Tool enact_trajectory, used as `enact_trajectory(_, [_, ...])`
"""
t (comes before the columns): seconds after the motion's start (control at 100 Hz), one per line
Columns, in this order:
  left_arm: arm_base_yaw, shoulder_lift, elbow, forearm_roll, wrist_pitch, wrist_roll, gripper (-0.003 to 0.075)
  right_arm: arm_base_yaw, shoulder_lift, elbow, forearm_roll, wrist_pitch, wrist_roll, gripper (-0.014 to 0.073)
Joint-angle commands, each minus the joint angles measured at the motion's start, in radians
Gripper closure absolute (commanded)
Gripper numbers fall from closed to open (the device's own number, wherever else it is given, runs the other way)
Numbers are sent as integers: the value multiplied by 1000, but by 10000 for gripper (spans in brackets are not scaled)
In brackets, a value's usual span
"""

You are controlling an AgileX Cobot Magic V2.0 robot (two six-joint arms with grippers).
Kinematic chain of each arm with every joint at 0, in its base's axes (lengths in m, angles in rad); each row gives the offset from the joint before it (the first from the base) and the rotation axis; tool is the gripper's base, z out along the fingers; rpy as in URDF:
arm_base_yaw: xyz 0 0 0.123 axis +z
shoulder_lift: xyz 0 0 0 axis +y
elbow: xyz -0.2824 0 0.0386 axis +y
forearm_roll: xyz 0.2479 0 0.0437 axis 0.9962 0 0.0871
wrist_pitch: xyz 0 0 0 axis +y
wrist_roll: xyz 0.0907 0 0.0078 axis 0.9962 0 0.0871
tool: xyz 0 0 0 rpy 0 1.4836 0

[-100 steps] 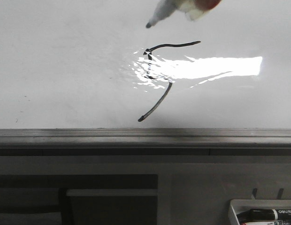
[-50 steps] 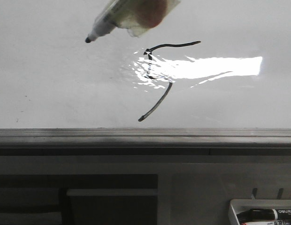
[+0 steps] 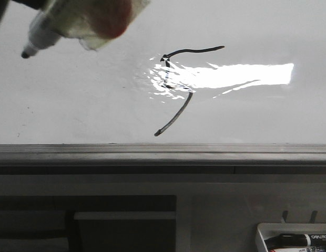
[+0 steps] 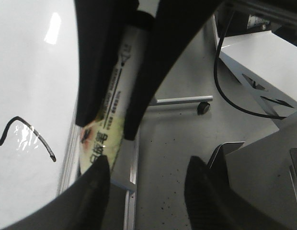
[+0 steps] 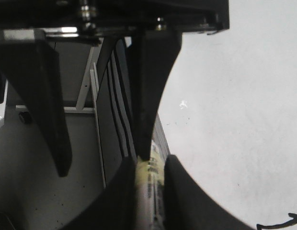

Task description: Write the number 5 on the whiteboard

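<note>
Left gripper (image 4: 120, 120) pinched tight on a marker (image 4: 111, 103) – barrel clamped between both fingers, printed text on the label in large, clear Chinese characters. Right gripper (image 5: 147, 165) also closed on a pen-like barrel (image 5: 149, 191), label illegible. Front view: marker tip hangs upper left, off the whiteboard (image 3: 73, 105), well apart from the number 5 (image 3: 179, 86) mid-board beside the glare. A tray pen (image 3: 305, 240) reads "DELI" – only the front view shows it.

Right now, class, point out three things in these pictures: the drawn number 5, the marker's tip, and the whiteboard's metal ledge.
number 5 (image 3: 176, 114), front view, on its curved tail.
marker (image 3: 27, 52), front view, on its dark tip.
whiteboard (image 3: 163, 149), front view, on its grey ledge.
</note>
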Motion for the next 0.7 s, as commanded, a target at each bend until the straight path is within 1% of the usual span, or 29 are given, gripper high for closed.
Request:
enact_trajectory(0.0, [-13,17,-32,-46,-64,-11,454,9,-15,-31,-13,-106,-11,662])
enact_trajectory(0.08, [-13,22,-32,-47,-95,-27,470,18,-15,-31,-11,-101,-11,662])
enact_trajectory(0.18, [-13,22,-32,-47,-125,-34,470,18,-15,-31,-1,-100,-11,662])
enact_trajectory(0.31, [-13,22,-32,-30,-155,-76,465,18,-15,-31,-1,-88,-11,662])
enact_trajectory(0.38, [-13,22,-32,-12,-157,-89,454,18,-17,-31,-1,-78,-11,662])
enact_trajectory(0.69, [-13,22,-32,37,-151,-89,465,18,-18,-31,-1,-83,-11,662])
